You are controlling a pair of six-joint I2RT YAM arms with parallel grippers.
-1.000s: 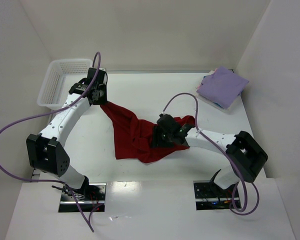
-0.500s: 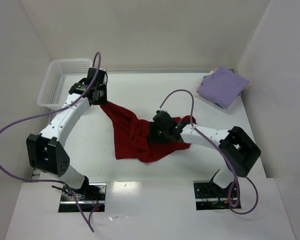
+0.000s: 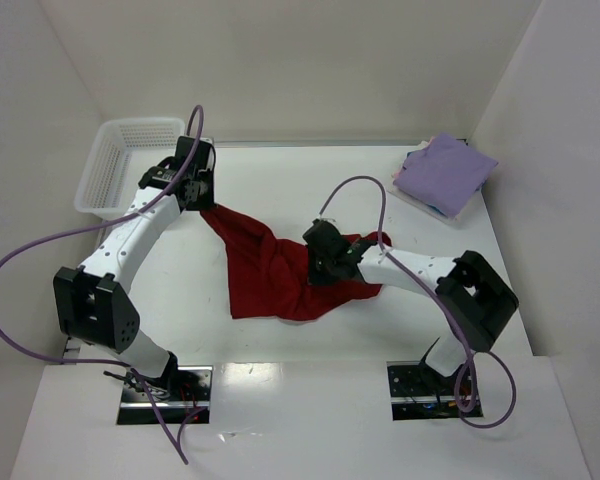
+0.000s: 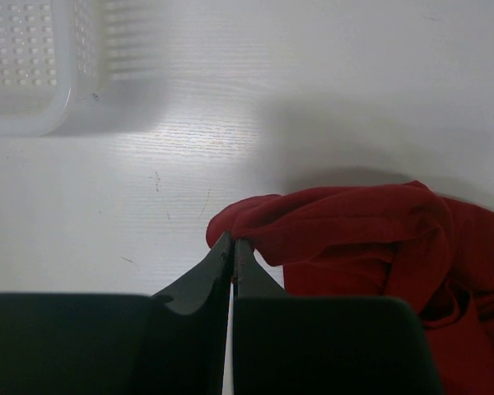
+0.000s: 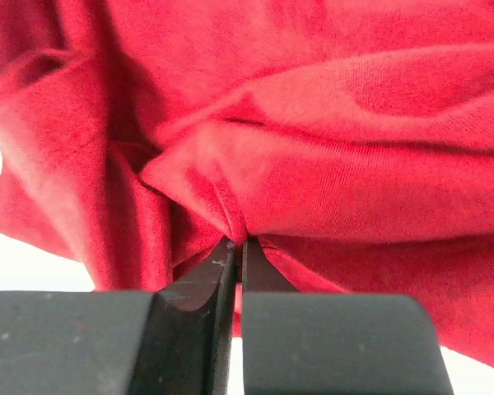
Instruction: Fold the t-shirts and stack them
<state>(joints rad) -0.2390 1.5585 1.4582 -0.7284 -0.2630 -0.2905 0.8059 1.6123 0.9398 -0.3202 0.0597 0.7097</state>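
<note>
A dark red t-shirt (image 3: 265, 275) lies crumpled across the middle of the table. My left gripper (image 3: 202, 200) is shut on its far left corner (image 4: 239, 226), close to the basket. My right gripper (image 3: 318, 268) is shut on a fold near the shirt's middle (image 5: 230, 206), with cloth bunched around the fingertips. A folded lavender t-shirt (image 3: 445, 172) tops a small stack at the far right corner, with pink and blue edges of other shirts showing beneath it.
A white plastic mesh basket (image 3: 115, 165) stands at the far left, its wall (image 4: 33, 66) also in the left wrist view. White walls close in the table on the left, back and right. Purple cables loop above both arms.
My right gripper closed on a fold of the red shirt. The left gripper stayed shut on the shirt's corner without moving.
</note>
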